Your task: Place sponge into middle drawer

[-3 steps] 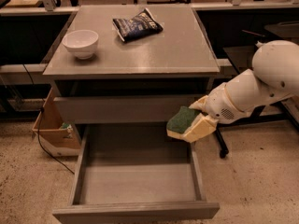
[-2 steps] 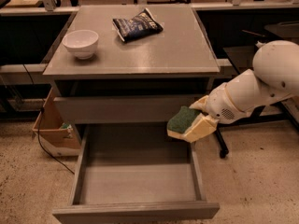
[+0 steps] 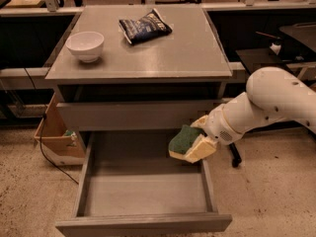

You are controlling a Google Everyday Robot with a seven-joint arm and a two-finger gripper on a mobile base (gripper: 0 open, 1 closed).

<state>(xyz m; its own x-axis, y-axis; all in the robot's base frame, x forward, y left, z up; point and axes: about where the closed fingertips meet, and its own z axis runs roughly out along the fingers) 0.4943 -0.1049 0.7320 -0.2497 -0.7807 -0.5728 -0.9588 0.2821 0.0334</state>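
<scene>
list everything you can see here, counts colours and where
cabinet: one, grey, centre of view
bowl: one, white, left on the cabinet top
snack bag: one, dark blue, rear of the cabinet top
closed drawer: one, grey, just above the open one
middle drawer: one, grey, pulled open
sponge: one, green over pale yellow, held above the drawer's right rear
cardboard box: one, brown, on the floor left of the cabinet
cable: one, black, on the floor by the box
arm: one, white, reaching in from the right
gripper: one, cream, shut on the sponge over the drawer
</scene>
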